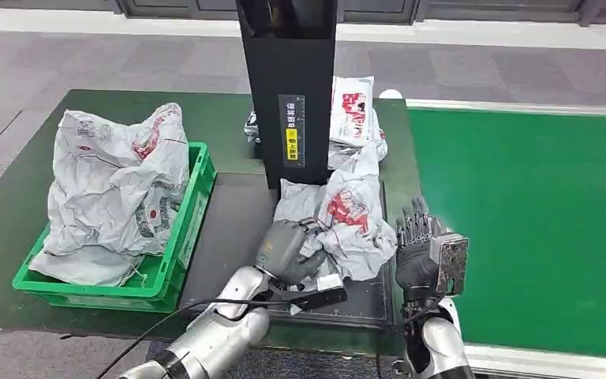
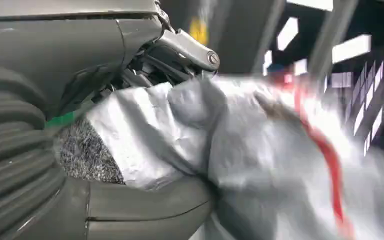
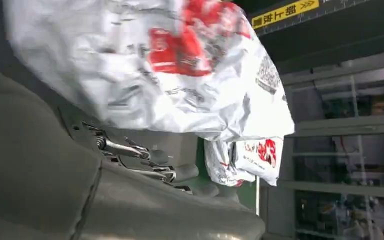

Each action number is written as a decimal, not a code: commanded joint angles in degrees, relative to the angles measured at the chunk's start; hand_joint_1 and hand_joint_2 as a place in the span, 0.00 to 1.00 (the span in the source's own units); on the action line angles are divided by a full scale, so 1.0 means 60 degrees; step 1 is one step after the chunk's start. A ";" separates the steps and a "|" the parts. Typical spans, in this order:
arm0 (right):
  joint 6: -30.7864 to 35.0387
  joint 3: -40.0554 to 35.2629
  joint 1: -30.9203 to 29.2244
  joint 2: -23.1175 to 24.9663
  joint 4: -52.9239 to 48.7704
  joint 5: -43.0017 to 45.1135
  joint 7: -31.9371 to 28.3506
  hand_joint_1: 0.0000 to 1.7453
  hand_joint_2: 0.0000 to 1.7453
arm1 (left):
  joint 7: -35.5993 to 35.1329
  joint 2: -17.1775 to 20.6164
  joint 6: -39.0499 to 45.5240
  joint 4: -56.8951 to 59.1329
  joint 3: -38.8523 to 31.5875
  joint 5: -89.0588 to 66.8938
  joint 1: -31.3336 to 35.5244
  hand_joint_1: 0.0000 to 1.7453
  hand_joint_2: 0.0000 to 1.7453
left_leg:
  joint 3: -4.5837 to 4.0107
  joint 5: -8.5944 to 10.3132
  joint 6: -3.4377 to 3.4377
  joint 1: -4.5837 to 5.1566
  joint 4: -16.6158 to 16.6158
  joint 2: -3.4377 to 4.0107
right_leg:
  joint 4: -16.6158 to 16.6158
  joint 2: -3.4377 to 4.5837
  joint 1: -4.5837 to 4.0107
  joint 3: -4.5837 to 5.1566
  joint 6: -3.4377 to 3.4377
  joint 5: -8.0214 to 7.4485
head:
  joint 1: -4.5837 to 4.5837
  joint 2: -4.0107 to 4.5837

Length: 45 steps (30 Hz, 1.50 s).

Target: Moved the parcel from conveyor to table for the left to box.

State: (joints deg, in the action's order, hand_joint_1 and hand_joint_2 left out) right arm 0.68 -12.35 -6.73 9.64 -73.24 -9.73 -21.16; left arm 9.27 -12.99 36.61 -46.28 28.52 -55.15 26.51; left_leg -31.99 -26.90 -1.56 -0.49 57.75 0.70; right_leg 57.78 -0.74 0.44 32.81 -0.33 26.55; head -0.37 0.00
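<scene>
The left hand (image 1: 288,251) grips the parcel (image 1: 347,217); the right hand (image 1: 420,245) beside it stands apart-fingered, holding nothing. Leftward, one green crate (image 1: 175,264) holds crumpled parcels (image 1: 118,185).

Left arm (image 1: 205,335) enters from lower left, silver forearm angled up and toward centre. Left hand (image 1: 288,251) at its end, grey fingers curled, closed onto grey parcel (image 1: 347,217); left wrist view shows thick thumb (image 2: 145,212) pressed beneath parcel's crumpled plastic. Right arm (image 1: 440,347) rises near-vertical from lower edge. Right hand (image 1: 420,249) upright, dark fingers (image 1: 414,221) extended and apart, pointing away from body, just beside parcel's right edge; contact cannot be told.
</scene>
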 commanded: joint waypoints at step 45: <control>-0.0137 0.1241 0.1763 0.0014 -0.1834 -0.0340 0.0002 0.00 0.00 | 0.0407 0.5618 -0.4298 -0.1152 -0.5863 -0.2223 0.1982 0.00 0.00 | -0.0088 0.0072 -0.0061 -0.0043 -0.0020 -0.0014 | 0.0008 0.0002 -0.0026 0.0118 -0.0064 -0.0045 | 0.0000 0.0000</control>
State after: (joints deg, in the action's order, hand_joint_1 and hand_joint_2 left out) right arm 1.03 -10.18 3.17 9.46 -82.71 -11.15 -21.51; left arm 5.45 22.45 25.01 -66.35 -16.00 -75.12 35.59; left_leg -32.50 -26.58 -2.06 -0.78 57.71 1.07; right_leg 57.93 -0.41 0.25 33.65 -0.80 26.25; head -0.37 0.00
